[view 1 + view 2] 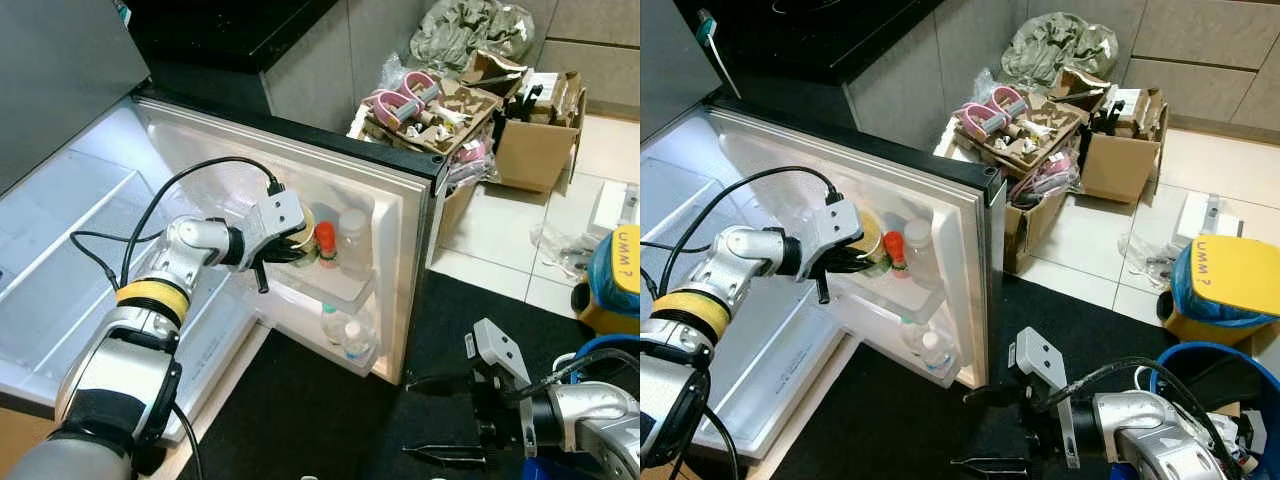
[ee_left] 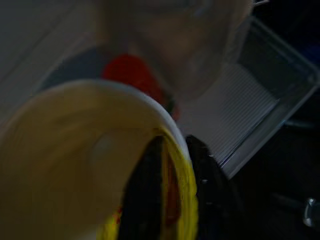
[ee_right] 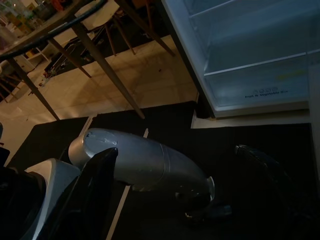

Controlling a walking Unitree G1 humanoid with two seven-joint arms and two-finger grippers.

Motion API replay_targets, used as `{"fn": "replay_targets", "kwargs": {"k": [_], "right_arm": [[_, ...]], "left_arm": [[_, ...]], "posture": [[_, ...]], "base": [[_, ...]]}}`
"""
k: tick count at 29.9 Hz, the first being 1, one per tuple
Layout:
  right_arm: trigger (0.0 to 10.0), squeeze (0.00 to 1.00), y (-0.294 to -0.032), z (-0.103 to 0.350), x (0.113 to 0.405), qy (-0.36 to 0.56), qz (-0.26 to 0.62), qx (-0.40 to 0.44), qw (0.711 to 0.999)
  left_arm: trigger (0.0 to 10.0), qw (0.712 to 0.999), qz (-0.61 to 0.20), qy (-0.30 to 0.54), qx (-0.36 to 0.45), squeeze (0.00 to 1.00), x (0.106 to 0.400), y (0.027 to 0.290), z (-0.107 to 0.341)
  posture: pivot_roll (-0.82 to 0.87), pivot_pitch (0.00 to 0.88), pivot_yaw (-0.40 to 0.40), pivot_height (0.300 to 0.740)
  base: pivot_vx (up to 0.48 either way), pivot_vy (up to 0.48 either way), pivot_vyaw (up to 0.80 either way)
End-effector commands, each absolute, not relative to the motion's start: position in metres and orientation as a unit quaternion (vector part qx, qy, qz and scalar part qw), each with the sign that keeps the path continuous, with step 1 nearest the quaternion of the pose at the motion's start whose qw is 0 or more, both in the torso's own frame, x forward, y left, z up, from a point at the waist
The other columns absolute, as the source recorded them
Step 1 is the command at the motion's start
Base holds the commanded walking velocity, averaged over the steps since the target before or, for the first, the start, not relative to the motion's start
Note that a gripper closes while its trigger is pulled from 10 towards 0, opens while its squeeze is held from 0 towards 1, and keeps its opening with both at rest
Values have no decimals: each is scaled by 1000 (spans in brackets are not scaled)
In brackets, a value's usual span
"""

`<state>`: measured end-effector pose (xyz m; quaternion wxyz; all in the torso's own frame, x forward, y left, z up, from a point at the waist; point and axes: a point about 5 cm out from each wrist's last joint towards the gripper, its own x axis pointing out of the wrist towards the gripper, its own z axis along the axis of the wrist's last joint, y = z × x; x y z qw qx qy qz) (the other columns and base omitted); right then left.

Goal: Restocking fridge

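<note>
Dark black carpet-like floor mat (image 1: pixel 330 410) covers the floor in front, meeting pale square floor tiles (image 1: pixel 505 225) further back. Grey panelled wall (image 1: pixel 360 40) runs behind. Against it, open brown cardboard boxes (image 1: pixel 530 140) stuffed with mixed clutter, and a crumpled grey-green plastic bag (image 1: pixel 470 28) on top. Blue round bin with a yellow lid (image 1: pixel 618 268) at the far right edge. Right wrist view: dark slanted wooden table legs (image 3: pixel 107 70) over beige floor tiles (image 3: pixel 135 75), warm indoor light there, mat in shadow.
</note>
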<state>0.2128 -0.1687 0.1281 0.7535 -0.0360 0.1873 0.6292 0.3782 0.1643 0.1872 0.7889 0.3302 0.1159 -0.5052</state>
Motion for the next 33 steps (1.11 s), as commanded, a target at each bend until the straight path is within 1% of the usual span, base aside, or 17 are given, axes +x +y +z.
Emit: {"fn": "replay_targets", "kwargs": {"k": [1, 3, 4, 5, 12, 23, 28, 29, 30, 33], "right_arm": [[10000, 0, -166, 130, 209, 182, 636, -34, 749], [10000, 0, -166, 131, 209, 181, 637, -33, 749], [10000, 0, -165, 131, 209, 180, 636, -33, 749], [10000, 0, -165, 131, 210, 179, 636, -32, 750], [10000, 0, -166, 133, 212, 176, 635, -35, 751], [10000, 0, -166, 135, 215, 173, 636, -39, 751], [10000, 0, -166, 136, 218, 171, 637, -41, 751], [10000, 0, -167, 137, 220, 171, 637, -42, 751], [10000, 0, -167, 137, 220, 171, 637, -43, 751], [10000, 0, -167, 137, 221, 170, 637, -44, 751]], "left_arm": [[10000, 785, -511, 115, 331, 1000, 378, 160, 186], [10000, 786, -510, 108, 334, 1000, 379, 159, 187], [10000, 787, -507, 101, 337, 176, 380, 158, 189], [10000, 789, -504, 96, 338, 0, 381, 157, 192], [10000, 795, -498, 75, 337, 0, 383, 155, 201], [10000, 793, -498, 63, 345, 0, 383, 158, 208], [10000, 783, -505, 54, 360, 0, 380, 163, 217], [10000, 772, -513, 51, 371, 0, 378, 166, 221], [10000, 769, -516, 50, 375, 0, 377, 167, 223], [10000, 765, -518, 49, 379, 0, 375, 168, 224]], "posture": [[-81, 194, 156, 740], [-81, 196, 155, 740], [-81, 196, 155, 740], [-80, 193, 155, 740], [-81, 187, 149, 740], [-77, 179, 141, 740], [-74, 172, 134, 740], [-70, 168, 127, 740], [-70, 168, 127, 740], [-68, 167, 126, 740]], "base": [[0, 0, 0], [0, 0, 0], [0, 0, 0], [0, 0, 0], [0, 0, 0], [0, 0, 0], [0, 0, 0], [0, 0, 0], [0, 0, 0], [0, 0, 0]]}}
